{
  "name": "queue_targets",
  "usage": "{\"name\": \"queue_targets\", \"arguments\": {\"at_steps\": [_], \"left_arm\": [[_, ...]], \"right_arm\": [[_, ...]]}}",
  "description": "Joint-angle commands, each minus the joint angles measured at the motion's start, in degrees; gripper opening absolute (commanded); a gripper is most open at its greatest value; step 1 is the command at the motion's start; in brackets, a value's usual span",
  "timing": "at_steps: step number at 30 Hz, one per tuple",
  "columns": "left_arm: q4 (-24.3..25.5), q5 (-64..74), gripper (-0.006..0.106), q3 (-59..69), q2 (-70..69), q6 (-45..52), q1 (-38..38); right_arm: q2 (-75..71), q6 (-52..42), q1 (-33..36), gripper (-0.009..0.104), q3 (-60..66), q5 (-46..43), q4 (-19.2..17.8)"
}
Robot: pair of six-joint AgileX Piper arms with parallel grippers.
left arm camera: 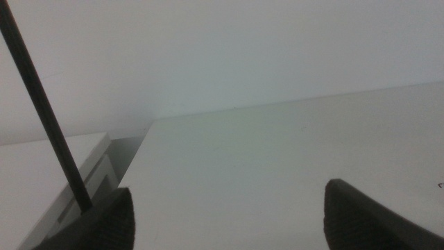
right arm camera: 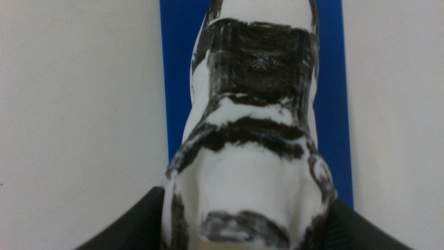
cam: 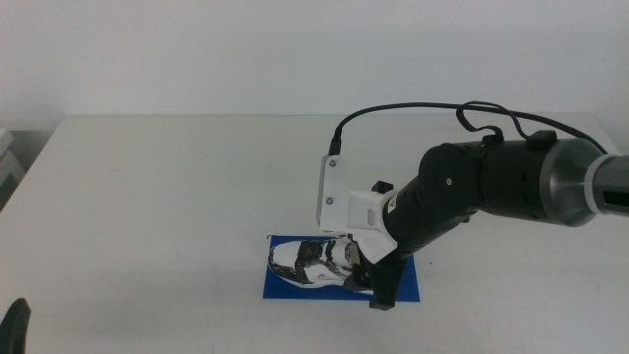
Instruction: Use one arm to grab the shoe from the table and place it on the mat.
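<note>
The white sneaker with black patches (cam: 314, 264) lies on the blue mat (cam: 285, 287) near the front of the white table (cam: 177, 197). The right arm reaches down from the right, and its gripper (cam: 371, 278) is at the shoe's heel end. In the right wrist view the shoe (right arm camera: 253, 139) fills the picture over the mat (right arm camera: 177, 69), and the right gripper (right arm camera: 246, 232) has a dark jaw pressed against each side of the heel. The left gripper (cam: 15, 329) waits at the bottom left corner, and in its own view (left arm camera: 229, 222) it is open and empty.
A white and grey box (cam: 8, 157) stands just off the table's left edge and also shows in the left wrist view (left arm camera: 55, 173). A black cable (left arm camera: 41, 111) crosses that view. The right arm's cable (cam: 413, 108) loops above the arm.
</note>
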Motion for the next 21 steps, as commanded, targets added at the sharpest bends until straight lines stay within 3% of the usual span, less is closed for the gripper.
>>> {"name": "queue_targets", "arguments": {"at_steps": [1,7,12,21], "left_arm": [[-0.5,-4.7,0.094,0.3,-0.4,-0.4,-0.2],[-0.5,-4.7,0.094,0.3,-0.4,-0.4,-0.2],[-0.5,-4.7,0.094,0.3,-0.4,-0.4,-0.2],[-0.5,-4.7,0.094,0.3,-0.4,-0.4,-0.2]], "right_arm": [[-2.7,-0.3,-0.6,0.056,-1.4,-2.1,0.5],[-3.1,1.4,-0.6,0.082,-1.4,-2.1,1.4],[-8.6,5.7,-0.6,0.085,-1.4,-2.1,0.3],[-31.3,27.3,-6.2,0.085,7.0,-8.7,-14.3]]}}
